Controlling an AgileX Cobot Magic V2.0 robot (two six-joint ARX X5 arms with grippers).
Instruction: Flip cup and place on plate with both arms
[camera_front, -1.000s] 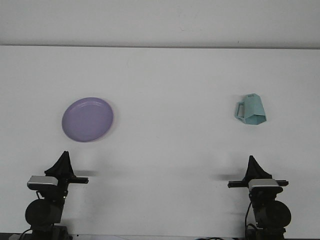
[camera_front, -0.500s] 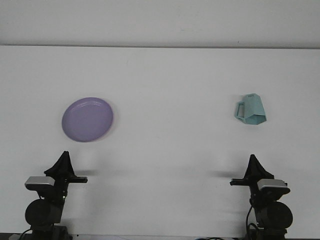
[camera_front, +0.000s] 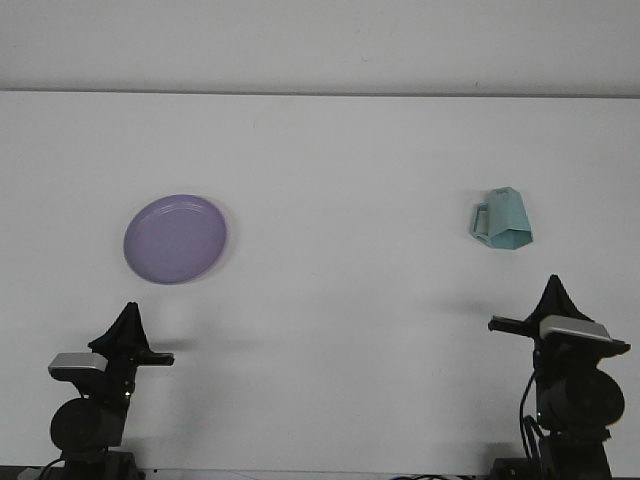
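Two arms sit low at the near edge of the worktop (camera_front: 330, 150); neither touches anything. Teal cup (camera_front: 503, 219), on its side, far right; purple plate (camera_front: 176, 238) well apart, left. Reach step: right end effector (camera_front: 556, 290) must close in on the cup. Left end effector (camera_front: 128, 318) idle. Finger states: both closed.

plate (camera_front: 175, 239) table-left | cup (camera_front: 503, 220) table-right, well apart | arms at near edge

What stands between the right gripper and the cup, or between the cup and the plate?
Nothing visible. Only bare table lies between the right gripper and the cup, and between the cup and the plate.
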